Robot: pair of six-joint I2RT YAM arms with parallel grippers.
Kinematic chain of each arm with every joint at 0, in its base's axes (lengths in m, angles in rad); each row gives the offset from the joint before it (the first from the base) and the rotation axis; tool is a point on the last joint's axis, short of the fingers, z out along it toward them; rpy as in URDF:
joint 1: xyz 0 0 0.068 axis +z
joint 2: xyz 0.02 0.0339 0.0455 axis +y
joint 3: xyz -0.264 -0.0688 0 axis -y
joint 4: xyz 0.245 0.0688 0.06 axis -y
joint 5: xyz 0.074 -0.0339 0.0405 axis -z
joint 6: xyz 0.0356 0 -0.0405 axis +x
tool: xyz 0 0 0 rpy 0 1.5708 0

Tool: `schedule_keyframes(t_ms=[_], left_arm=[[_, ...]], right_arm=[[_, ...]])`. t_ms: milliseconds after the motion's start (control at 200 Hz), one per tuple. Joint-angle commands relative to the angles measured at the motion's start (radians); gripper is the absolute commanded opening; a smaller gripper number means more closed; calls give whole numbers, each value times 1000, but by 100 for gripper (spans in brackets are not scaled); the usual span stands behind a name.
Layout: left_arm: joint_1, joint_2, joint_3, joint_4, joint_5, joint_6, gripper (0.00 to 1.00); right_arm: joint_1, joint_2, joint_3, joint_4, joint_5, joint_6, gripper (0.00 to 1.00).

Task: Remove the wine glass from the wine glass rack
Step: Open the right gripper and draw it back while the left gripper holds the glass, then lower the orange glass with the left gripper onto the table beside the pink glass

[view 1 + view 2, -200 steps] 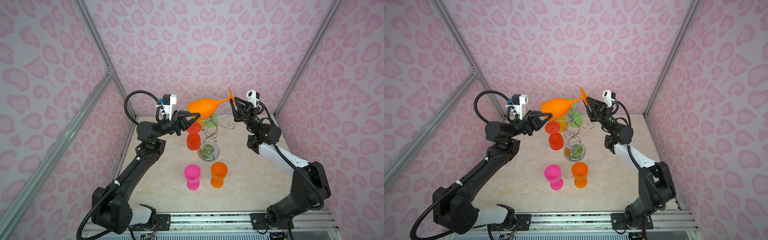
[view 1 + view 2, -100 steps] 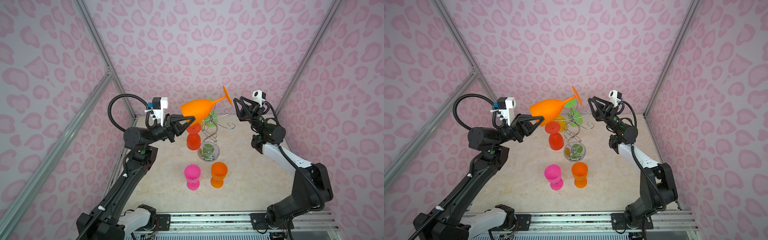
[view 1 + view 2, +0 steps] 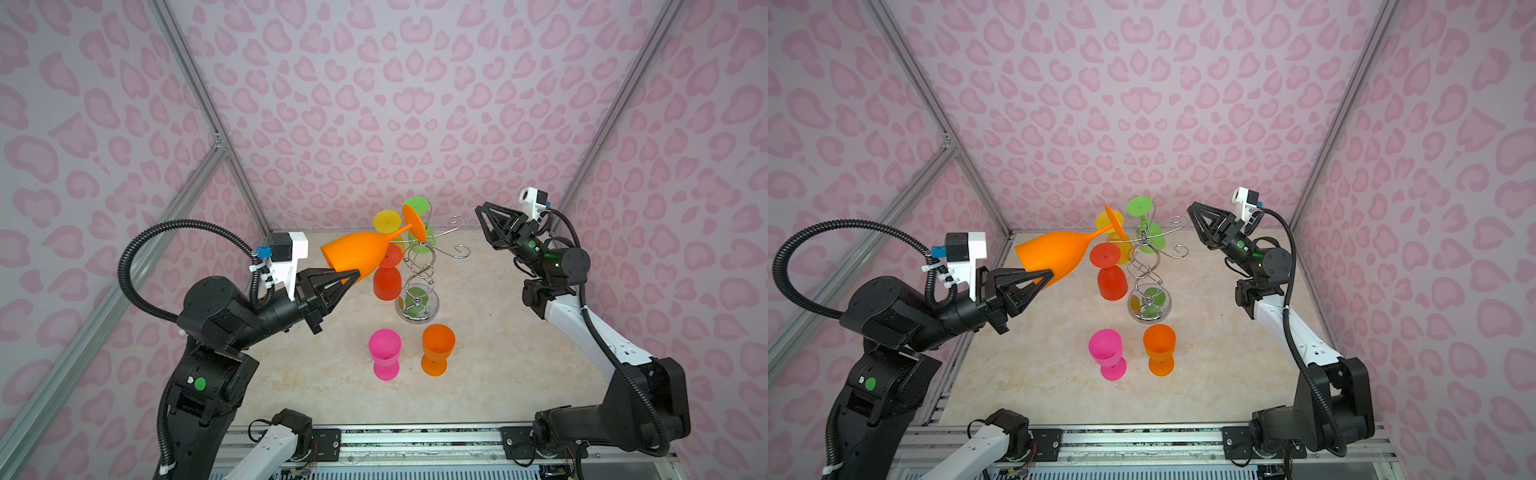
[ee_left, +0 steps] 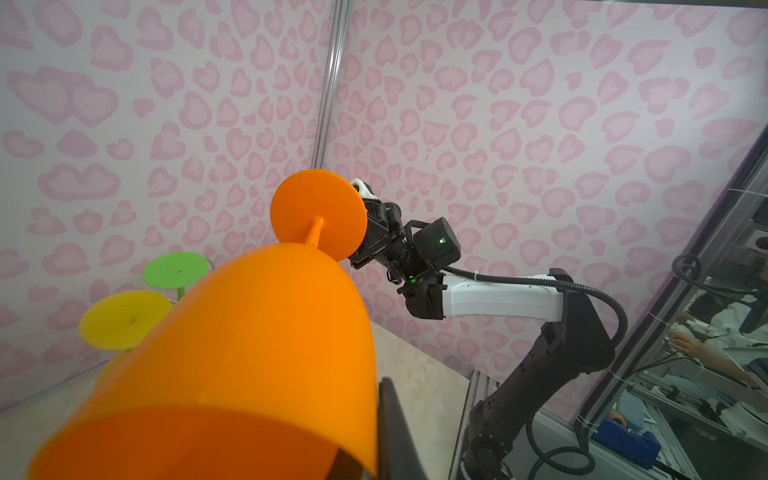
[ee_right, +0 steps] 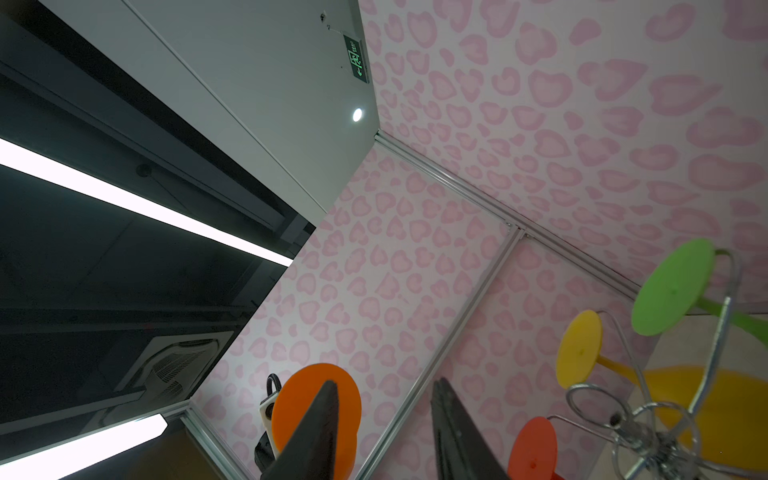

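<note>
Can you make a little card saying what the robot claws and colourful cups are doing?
Left claw: shut on the bowl rim of the orange plastic wine glass, tipped sideways
Right claw: open, holding nothing
Chrome wire wine glass rack: green glass, yellow glass, red glass hanging upside down
Table: pink plastic goblet, orange plastic goblet, upright

Left pincer (image 3: 353, 275) is now further left than a second ago, with the arm folded back. The orange wine glass (image 3: 353, 255) comes with it, still clamped at the bowl. Its foot (image 3: 413, 222) was right at the right pincer (image 3: 481, 211); now there's a clear gap, and the foot sits left of the wine glass rack (image 3: 417, 272) hooks. Right pincer's jaws are wider apart than before and off the foot. The pincer itself has barely shifted right.
</note>
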Motion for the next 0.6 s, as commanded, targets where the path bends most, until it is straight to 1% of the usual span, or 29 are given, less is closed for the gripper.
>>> schedule_keyframes(t_ms=[0, 130, 215, 440, 595], left_arm=[[-1, -33, 35, -266, -105, 86, 2], [-1, -66, 39, -413, -203, 114, 2], [0, -88, 45, -486, -262, 119, 2], [0, -106, 152, -679, -341, 162, 2], [0, -80, 115, -723, -388, 167, 2]], right_arm=[[-15, -21, -15, -132, -23, -117, 38], [-34, -35, -13, -226, -24, -178, 37], [-45, -34, -11, -250, -23, -188, 37], [-54, -16, -7, -267, -28, -191, 36], [-54, -2, -14, -264, -20, -193, 36]])
